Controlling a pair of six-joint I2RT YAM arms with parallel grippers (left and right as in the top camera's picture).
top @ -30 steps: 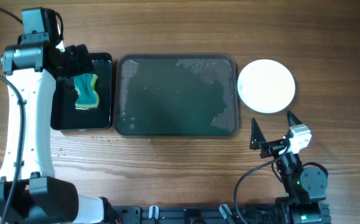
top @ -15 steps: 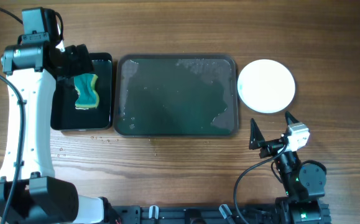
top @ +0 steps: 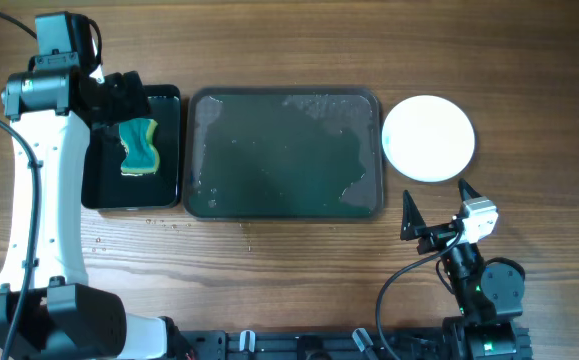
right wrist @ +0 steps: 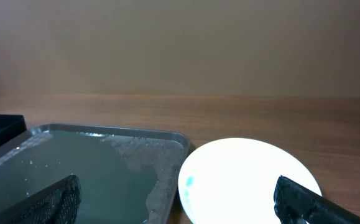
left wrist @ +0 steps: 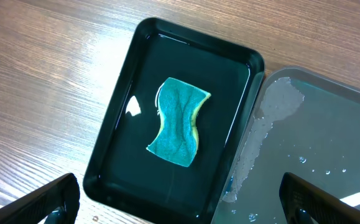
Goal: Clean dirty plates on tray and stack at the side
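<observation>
The tray (top: 269,150) is a wide dark grey one in the middle of the table, wet with patches of foam and with no plates on it. One round white plate (top: 429,138) lies on the wood just right of the tray. In the right wrist view the plate (right wrist: 248,180) shows a small teal smear near its left rim, beside the tray (right wrist: 74,168). My right gripper (top: 437,205) is open and empty, just in front of the plate. My left gripper (top: 121,97) hangs open and empty above the black container (top: 164,150).
A teal and yellow sponge (left wrist: 178,121) lies inside the black container (left wrist: 124,137), which stands against the tray's (left wrist: 329,137) left side. Water drops dot the wood in front of the container. Bare wood lies in front of the tray.
</observation>
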